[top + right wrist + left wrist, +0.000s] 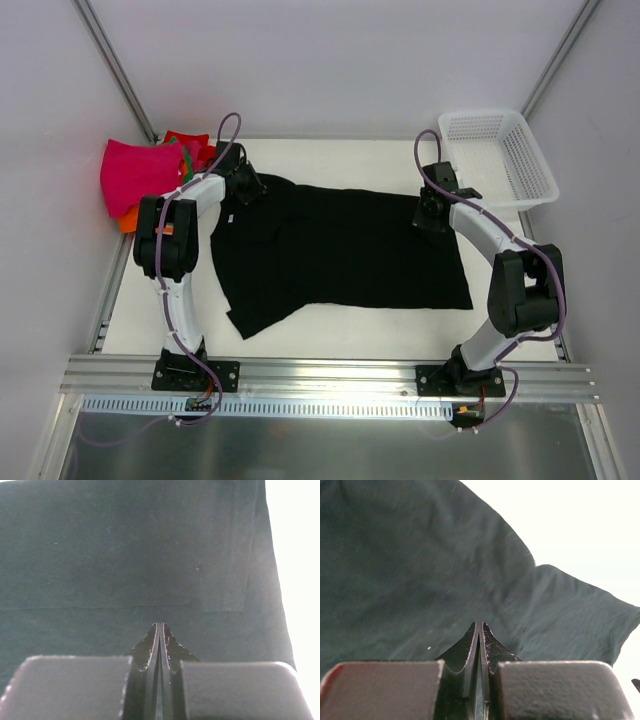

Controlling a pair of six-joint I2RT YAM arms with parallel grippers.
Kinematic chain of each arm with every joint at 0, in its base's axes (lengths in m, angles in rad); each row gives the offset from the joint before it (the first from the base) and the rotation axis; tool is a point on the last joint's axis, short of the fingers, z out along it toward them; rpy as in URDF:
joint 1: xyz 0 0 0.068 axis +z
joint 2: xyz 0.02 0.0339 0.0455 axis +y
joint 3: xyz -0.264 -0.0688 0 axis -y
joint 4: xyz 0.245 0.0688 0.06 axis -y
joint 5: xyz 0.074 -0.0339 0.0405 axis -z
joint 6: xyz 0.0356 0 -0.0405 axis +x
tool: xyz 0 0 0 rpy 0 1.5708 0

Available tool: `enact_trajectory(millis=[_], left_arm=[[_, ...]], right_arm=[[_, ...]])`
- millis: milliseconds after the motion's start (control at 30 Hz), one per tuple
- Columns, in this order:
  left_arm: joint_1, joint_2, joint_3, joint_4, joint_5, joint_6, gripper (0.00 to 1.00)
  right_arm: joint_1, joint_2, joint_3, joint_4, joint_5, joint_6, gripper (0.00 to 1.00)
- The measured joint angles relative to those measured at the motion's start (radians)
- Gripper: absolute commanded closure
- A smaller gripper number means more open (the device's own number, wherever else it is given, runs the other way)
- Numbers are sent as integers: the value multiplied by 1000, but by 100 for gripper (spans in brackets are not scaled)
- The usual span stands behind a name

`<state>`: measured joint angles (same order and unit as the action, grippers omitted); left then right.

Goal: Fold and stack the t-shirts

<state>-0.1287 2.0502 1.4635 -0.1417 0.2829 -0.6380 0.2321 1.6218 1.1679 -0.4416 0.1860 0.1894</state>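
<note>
The black t-shirt (340, 250) lies spread flat across the middle of the white table, with one sleeve pointing to the near left. My left gripper (248, 190) is at the shirt's far left corner, jaws shut and empty above the cloth (420, 570). My right gripper (430, 212) is at the far right corner, also shut and empty above the cloth (125, 555). A folded magenta-pink shirt (135, 175) lies at the far left on an orange one (127, 222), with red (185, 140) and green (190, 160) cloth behind it.
A white plastic mesh basket (500, 150) stands at the far right corner. Bare white table (360, 325) shows along the near edge in front of the shirt. Grey walls close the sides and the back.
</note>
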Motion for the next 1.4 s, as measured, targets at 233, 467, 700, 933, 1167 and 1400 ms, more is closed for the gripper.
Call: enact_trajectory(millis=[233,467,700,933,1167,1400], left_arm=[[-16,-84,-183,-13,-37,-8,100],[-182,-402,-383,-27,-191,28,100],[-352,-675,-522,-89,-326,16,47],[-455,-949,-690,-317,-514,-71,20],[-454,-1179,-813,-525,-612,-215,20],[-465,-1258,-971,-600,-587,-378,21]], right_arm=[[4,57,-4,10,-39,3,99],[27,2,-81,40,-44,11,99],[62,-50,-135,41,-53,21,98],[73,-119,-203,18,-90,33,48],[73,-288,-233,-34,-96,26,42],[71,-374,-275,-68,-93,16,35]])
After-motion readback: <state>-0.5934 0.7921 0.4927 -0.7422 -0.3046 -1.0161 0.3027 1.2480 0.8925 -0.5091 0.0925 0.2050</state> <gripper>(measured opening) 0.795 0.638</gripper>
